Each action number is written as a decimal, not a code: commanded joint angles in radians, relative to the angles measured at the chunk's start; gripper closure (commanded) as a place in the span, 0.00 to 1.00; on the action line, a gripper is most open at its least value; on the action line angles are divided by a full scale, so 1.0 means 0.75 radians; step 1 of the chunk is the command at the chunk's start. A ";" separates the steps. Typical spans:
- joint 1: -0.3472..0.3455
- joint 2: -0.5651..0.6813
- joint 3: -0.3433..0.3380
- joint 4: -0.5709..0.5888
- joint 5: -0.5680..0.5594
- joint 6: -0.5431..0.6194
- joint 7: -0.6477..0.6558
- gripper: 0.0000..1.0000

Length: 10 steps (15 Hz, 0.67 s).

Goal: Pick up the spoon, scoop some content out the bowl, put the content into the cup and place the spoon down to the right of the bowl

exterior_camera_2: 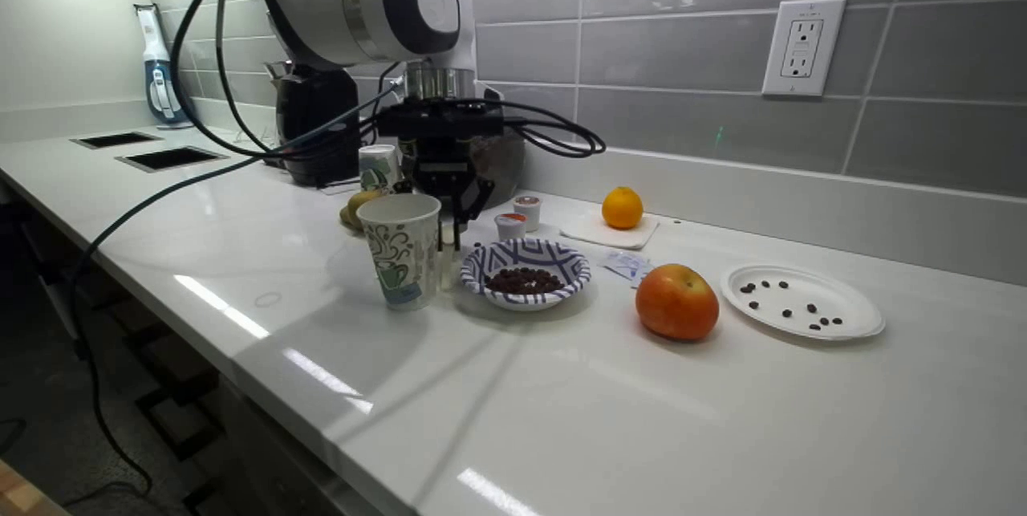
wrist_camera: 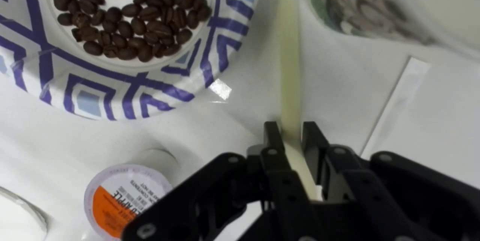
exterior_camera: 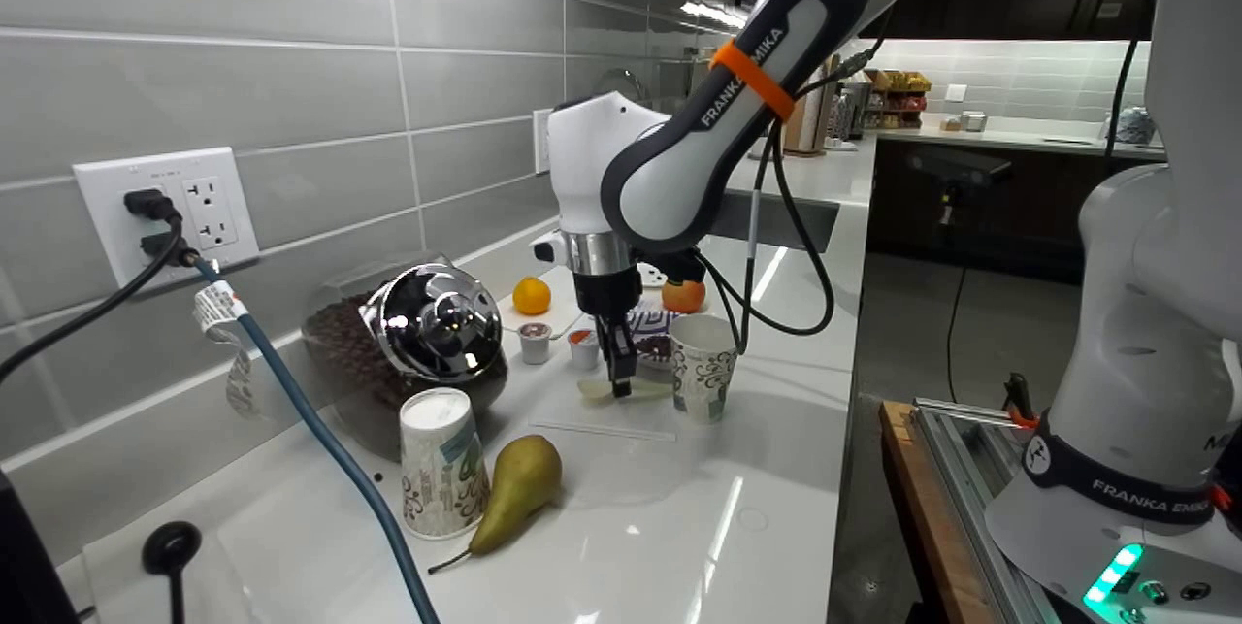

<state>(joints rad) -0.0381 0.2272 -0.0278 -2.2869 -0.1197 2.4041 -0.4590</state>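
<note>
A pale yellow spoon [wrist_camera: 290, 53] lies on the white counter between the bowl and the cup. My gripper [wrist_camera: 291, 126] points straight down over it, its fingertips closed against both sides of the spoon; part of the spoon is hidden by the fingers. In an exterior view the spoon [exterior_camera: 594, 390] still appears flat at counter level under the gripper [exterior_camera: 621, 388]. The white bowl [wrist_camera: 165, 91] with blue-purple pattern holds dark coffee beans; it also shows in an exterior view as the bowl [exterior_camera_2: 481, 267]. Upright beside the spoon stands the patterned paper cup [exterior_camera_2: 401, 259], also the cup [exterior_camera: 703, 377] elsewhere.
Two small pods [exterior_camera_2: 511, 225] stand wall-side of the bowl. Nearby are an orange [exterior_camera_2: 623, 208], a red fruit [exterior_camera_2: 678, 302] and a plate [exterior_camera_2: 746, 315] with scattered beans. A glass jar with chrome lid [exterior_camera: 441, 323], an upturned cup [exterior_camera: 441, 469] and a pear [exterior_camera: 524, 488] stand together.
</note>
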 commanded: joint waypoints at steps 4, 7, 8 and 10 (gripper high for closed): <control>-0.043 0.007 0.059 0.068 0.272 -0.005 0.061 0.95; -0.043 0.007 0.043 0.081 0.325 0.005 0.164 0.95; -0.044 0.009 0.032 0.080 0.327 0.017 0.215 0.95; -0.054 0.011 0.026 0.083 0.353 0.015 0.280 0.95</control>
<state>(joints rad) -0.0648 0.2275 -0.0075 -2.2356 0.0990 2.4065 -0.3162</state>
